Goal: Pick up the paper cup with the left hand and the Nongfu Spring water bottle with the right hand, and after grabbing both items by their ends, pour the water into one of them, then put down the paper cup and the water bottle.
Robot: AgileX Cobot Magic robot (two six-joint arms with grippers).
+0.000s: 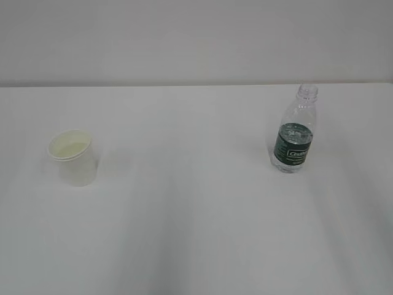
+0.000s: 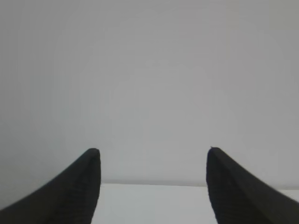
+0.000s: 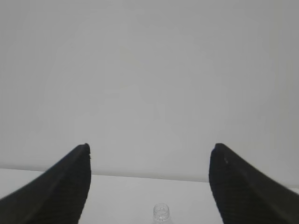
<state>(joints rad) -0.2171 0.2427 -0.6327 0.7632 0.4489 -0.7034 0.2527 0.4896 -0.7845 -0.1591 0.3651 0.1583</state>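
Both black grippers, left point(image 2: 152, 186) and right point(image 3: 149, 184), stand open and empty. The cream paper cup point(image 1: 73, 158) stands left, the clear green-banded bottle point(image 1: 295, 132) right, uncapped. Seemingly the reach: each must descend to its item.

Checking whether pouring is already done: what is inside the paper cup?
The paper cup stands upright, and its pale inner wall shows below the rim. The bottom is too faint to tell whether it holds water. The bottle holds water.
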